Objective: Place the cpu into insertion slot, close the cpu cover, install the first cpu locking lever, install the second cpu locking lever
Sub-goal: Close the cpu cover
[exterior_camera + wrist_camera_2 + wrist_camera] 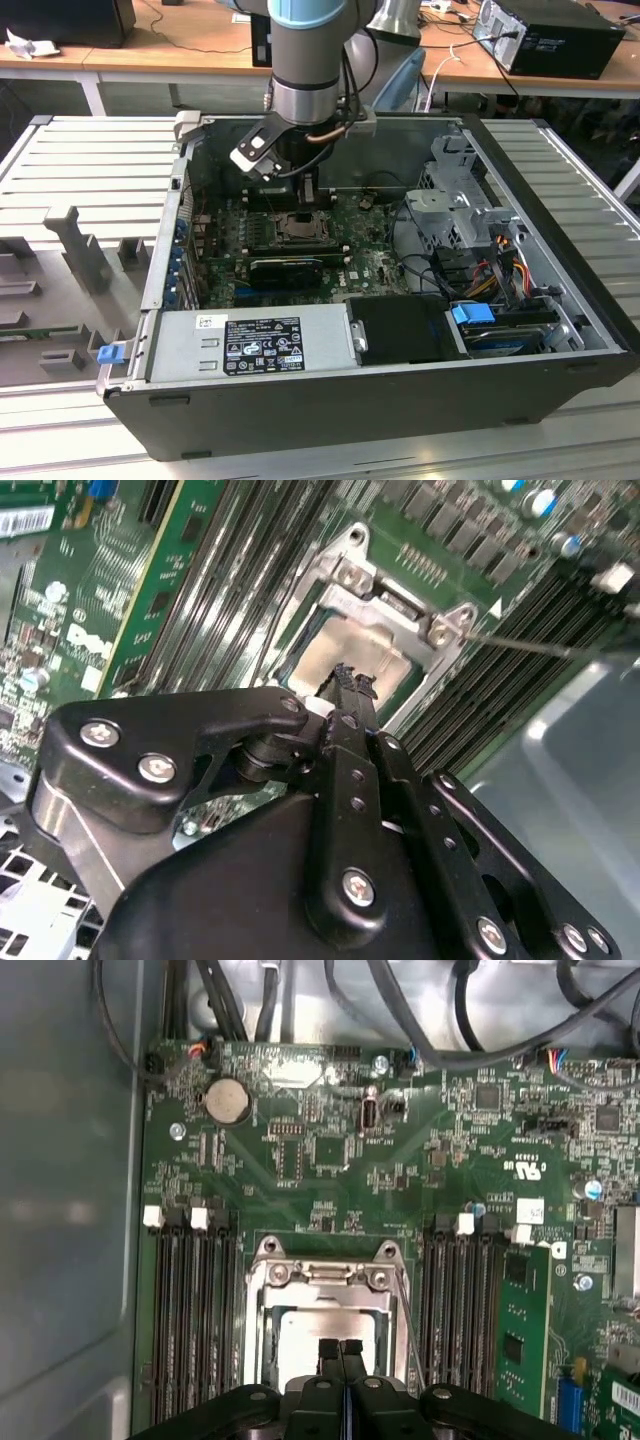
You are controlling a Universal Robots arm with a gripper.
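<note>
Cpu: the small flat square chip with a pale silvery-beige metal face (297, 1345) sits in the square black-rimmed insertion slot (298, 226). In both wrist views it lies directly beneath the tips of the jaws.
Cover: the thin dark grey-silver hinged frame plate (322, 1272) appears to lie down over the slot, and the chip's face shows through its window cut-out.
Lever: a thin metal wire lever (404, 1310) runs along one side of the frame plate. I cannot tell whether it is latched.
Writing: a black-and-white printed label (262, 345) is stuck on the long grey power-supply box (325, 340). White lettering and marks are scattered across the green motherboard (330, 1160).
Jaws: they are together, the two black tips pressed against each other with nothing between them. They hang over the middle of the chip's face, and I cannot tell whether they touch it.
Arm: the grey and blue robot arm (305, 60) reaches down into the open black computer case (400, 410), which stands on a ribbed grey counter (80, 160).
</note>
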